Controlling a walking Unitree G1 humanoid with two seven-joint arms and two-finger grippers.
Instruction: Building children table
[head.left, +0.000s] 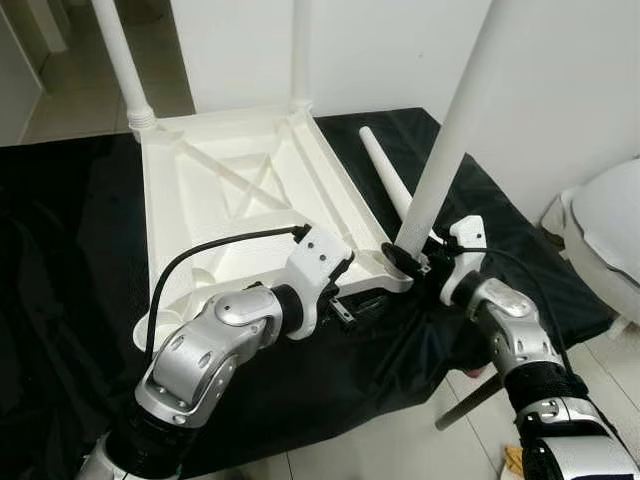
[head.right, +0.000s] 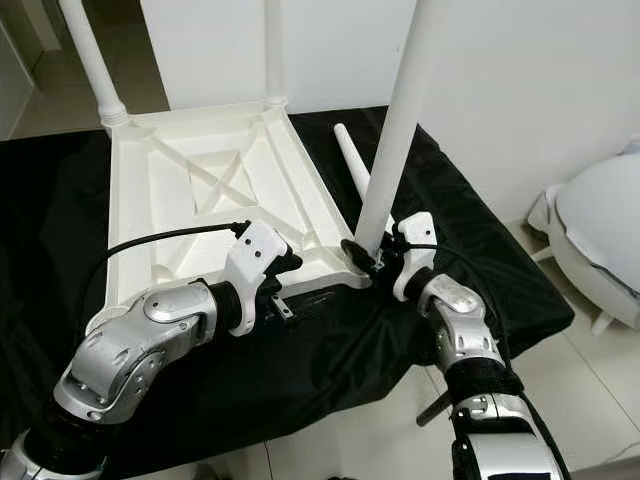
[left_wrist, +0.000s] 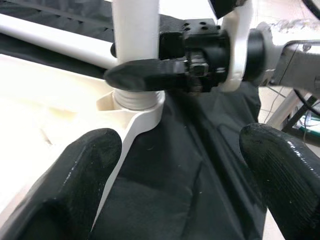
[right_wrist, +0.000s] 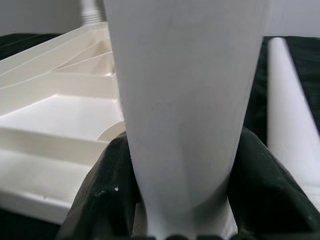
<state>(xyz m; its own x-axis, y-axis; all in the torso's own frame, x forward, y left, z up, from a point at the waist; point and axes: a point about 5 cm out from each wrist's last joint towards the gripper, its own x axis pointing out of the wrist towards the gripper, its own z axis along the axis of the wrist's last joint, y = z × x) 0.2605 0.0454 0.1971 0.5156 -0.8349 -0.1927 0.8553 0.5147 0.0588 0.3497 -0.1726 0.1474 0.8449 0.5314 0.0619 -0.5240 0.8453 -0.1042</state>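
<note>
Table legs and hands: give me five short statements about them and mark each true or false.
1. The right hand is closed around the base of the near-right leg, which stands in a corner of the upside-down tabletop. True.
2. The left hand grips a leg. False: its fingers are apart, holding nothing, by the tabletop's near edge.
3. One loose leg lies on the black cloth. True.
4. All four legs are fitted. False: three stand upright, one lies loose.
5. The tabletop rests on bare floor. False: it lies on the black cloth.
</note>
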